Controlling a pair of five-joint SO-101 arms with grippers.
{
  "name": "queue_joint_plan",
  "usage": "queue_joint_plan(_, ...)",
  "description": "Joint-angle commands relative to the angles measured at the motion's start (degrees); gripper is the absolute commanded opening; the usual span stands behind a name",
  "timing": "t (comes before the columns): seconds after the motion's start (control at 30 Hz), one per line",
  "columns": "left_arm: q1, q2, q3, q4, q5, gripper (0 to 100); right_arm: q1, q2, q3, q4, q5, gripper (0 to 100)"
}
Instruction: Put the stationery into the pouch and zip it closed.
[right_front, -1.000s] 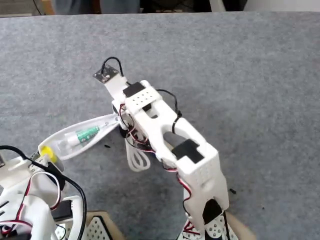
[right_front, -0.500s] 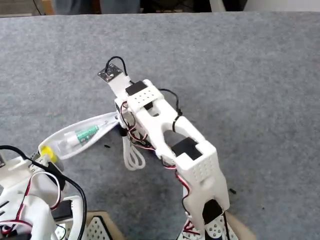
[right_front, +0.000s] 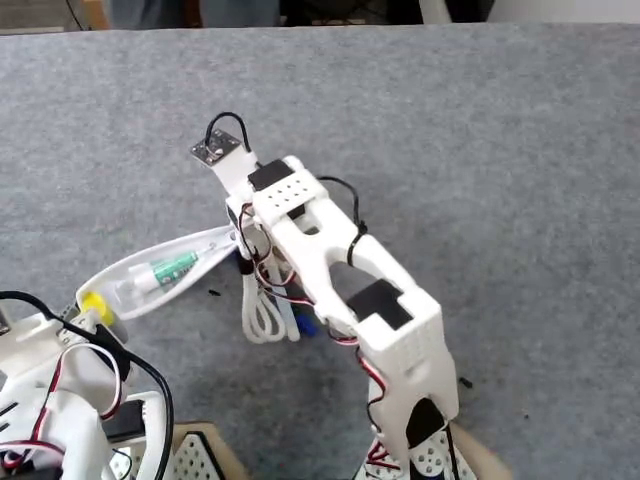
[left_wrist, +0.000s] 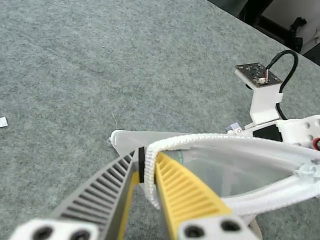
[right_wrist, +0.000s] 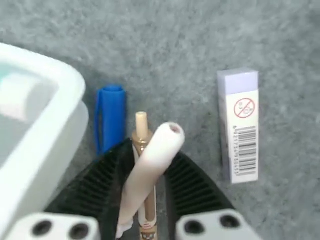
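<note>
We see the left gripper (left_wrist: 143, 161) clamped on the zipper edge of the pouch (left_wrist: 220, 167) at one end, its grey and yellow fingers pinched tight on the white tape; we read this as an anchor, keeping the mouth raised and steady so things can slide in, and giving the slider something to pull against later. In the high view the pouch (right_front: 160, 275) lies at about 8 o'clock on the table (right_front: 500, 150), its length running from 8 towards 2; the held end sits by the left arm and the far end just beside the right arm's wrist. A green-labelled tube (right_front: 175, 267) is already inside, visible through the clear wall; the zipper tapes stand apart, so the mouth looks open.

The right gripper (right_wrist: 146, 152) is open over a tan pen (right_wrist: 141, 127), one jaw on each side of the barrel, low over the table; a white tube (right_wrist: 155, 160) crosses in front of the pen between the jaws, and we cannot tell whether it is a second pen or a loose cable. A blue cap (right_wrist: 110, 117) lies just beside the pen, between it and the pouch wall; an eraser (right_wrist: 239, 125) lies on the pen's other side, apart from it.

We judge the loading partly done; the pen would next need lifting and turning towards the mouth. The white tube may weaken the grip, so the pen could slip; cap, eraser and zip all remain.
</note>
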Motion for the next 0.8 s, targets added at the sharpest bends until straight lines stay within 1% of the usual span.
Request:
queue_joint_plan(0.0, 0.13, 1.32, -0.66, 0.26, 0.26, 3, -0.09, -4.70, -0.31, 0.97, -0.09, 1.4)
queue_joint_plan(0.2, 0.13, 1.32, -0.66, 0.26, 0.26, 3, -0.09, -7.52, -0.40, 3.34, -0.53, 1.4)
queue_joint_plan(0.3, 0.13, 1.32, -0.66, 0.26, 0.26, 3, 0.97, -10.15, -0.40, 3.34, -2.29, 1.4)
queue_joint_plan(0.5, 0.31, 1.32, -0.66, 0.26, 0.26, 3, 3.60, -15.87, -0.84, 2.99, -2.20, 1.4)
queue_joint_plan(0.77, 0.40, 1.32, -0.66, 0.26, 0.26, 3, 3.96, -21.49, -0.66, 2.11, -2.37, 1.4)
